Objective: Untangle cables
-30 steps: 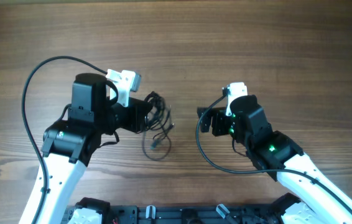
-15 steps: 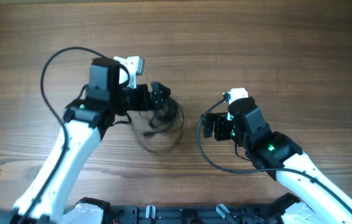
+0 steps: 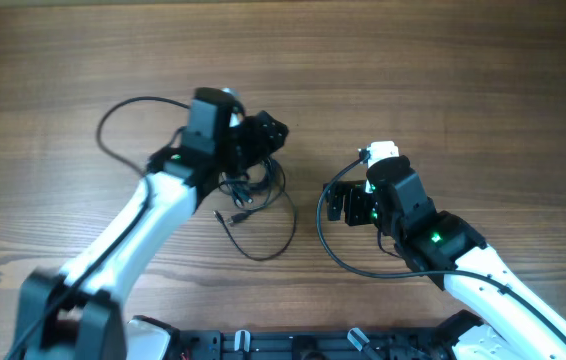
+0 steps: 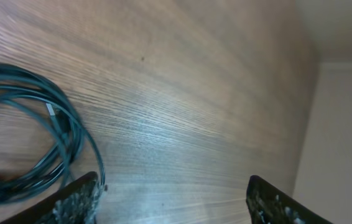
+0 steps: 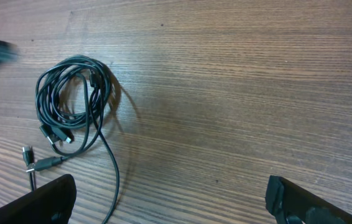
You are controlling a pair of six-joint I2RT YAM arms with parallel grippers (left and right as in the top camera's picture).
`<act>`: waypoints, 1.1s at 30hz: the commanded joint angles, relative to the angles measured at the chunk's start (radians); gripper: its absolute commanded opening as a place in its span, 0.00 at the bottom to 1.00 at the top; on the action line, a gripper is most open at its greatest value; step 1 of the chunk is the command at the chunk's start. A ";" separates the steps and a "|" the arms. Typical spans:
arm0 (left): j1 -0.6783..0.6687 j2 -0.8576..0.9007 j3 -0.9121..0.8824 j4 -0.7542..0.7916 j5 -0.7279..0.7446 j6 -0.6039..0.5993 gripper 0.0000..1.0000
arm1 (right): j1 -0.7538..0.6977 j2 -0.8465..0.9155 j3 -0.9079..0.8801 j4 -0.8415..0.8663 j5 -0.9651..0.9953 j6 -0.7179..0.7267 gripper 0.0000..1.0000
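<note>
The cables lie on the wooden table as one loose black clump, with a long loop trailing toward the front. In the right wrist view the clump sits at the upper left, its silvery plug ends near the left finger. My left gripper hovers just beyond the clump, open and holding nothing. In the left wrist view the cords lie to the left, by the left finger. My right gripper is open to the right of the clump, apart from it, and bare wood and a strand of cord show between its fingertips.
Thick black wires curve off each arm, the right one looping over the table beside the cords' long loop. The table edge and a pale wall show at the right of the left wrist view.
My left gripper, shut on the clump a second ago, has opened and swung down and to the right. The cords dropped to the table and their loop spread wider. The right arm barely moved.
</note>
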 commanded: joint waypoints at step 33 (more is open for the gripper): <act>-0.069 0.211 0.001 0.190 0.090 -0.139 0.04 | -0.003 0.003 0.004 -0.001 0.021 0.003 1.00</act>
